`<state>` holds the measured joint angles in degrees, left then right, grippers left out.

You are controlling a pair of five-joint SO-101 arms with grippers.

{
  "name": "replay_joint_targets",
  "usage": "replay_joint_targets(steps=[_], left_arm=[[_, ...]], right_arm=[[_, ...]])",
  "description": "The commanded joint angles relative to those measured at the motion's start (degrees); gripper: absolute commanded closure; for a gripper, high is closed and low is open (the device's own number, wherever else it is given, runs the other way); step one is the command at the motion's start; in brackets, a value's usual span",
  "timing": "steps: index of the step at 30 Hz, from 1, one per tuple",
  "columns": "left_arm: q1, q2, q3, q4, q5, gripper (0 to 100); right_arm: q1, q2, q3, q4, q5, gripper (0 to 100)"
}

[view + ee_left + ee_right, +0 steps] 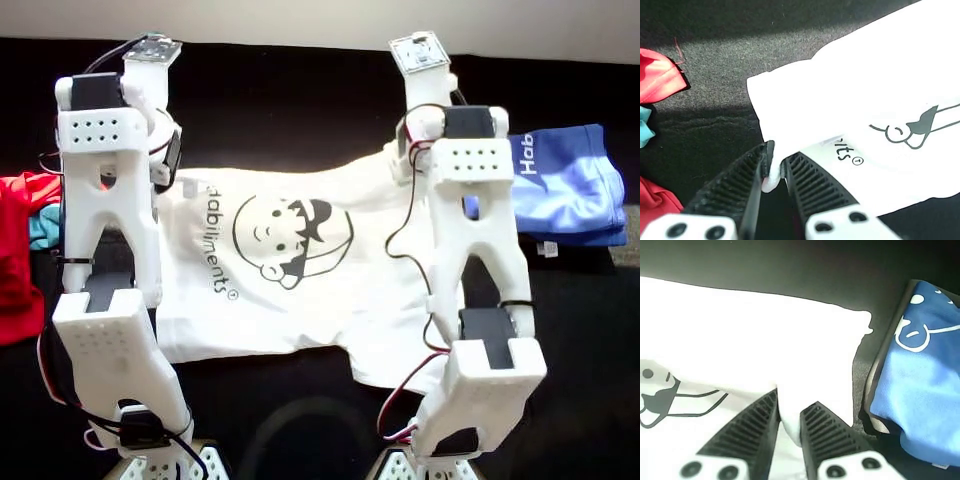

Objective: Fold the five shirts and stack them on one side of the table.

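Observation:
A white shirt (300, 270) with a black cartoon face lies spread on the black table, between the two white arms. My left gripper (775, 167) is shut on a fold of the white shirt (880, 90) near its corner; in the high view it sits at the shirt's far left edge (168, 165). My right gripper (789, 415) is shut on a fold of the white shirt (750, 340) too, at its far right edge (405, 150). A folded blue shirt (570, 185) lies to the right, seen close by as blue shirt (920, 380).
A red shirt (18, 255) and a bit of teal cloth (45, 228) are piled at the table's left edge; red cloth (657, 80) and teal cloth (644, 125) show beside the left gripper. Black table (290, 100) stretches behind the white shirt.

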<state>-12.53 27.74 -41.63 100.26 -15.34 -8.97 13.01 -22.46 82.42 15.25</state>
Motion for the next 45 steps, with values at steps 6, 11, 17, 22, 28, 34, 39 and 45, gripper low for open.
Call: replay_joint_targets(steps=[6,11,17,22,28,34,39,45], left_arm=[[3.0,-13.1,20.9,1.1,-7.3,99],[4.4,-24.3,35.3,1.1,-7.4,99],[4.1,-34.4,48.5,1.0,-11.8,99],[3.6,-37.8,58.8,-1.9,-15.8,99],[2.0,-36.9,67.7,-9.4,-15.8,99],[1.9,-35.7,72.2,-12.7,-15.8,99],[1.9,-34.0,75.1,-16.4,-15.8,99],[1.9,-34.5,75.0,-15.6,-15.8,99]], right_arm=[[0.2,-5.0,-2.6,12.4,0.3,99.3],[0.2,-5.2,-2.1,18.7,0.2,99.3],[-0.2,-18.5,13.8,15.5,0.2,99.3],[-0.2,-37.9,38.3,7.5,0.5,99.3],[0.7,-50.5,60.1,1.4,4.7,99.3],[4.0,-54.5,66.6,1.8,10.0,99.3],[6.5,-54.7,67.2,1.7,12.6,99.3],[6.4,-55.3,64.7,4.2,12.6,99.3]])
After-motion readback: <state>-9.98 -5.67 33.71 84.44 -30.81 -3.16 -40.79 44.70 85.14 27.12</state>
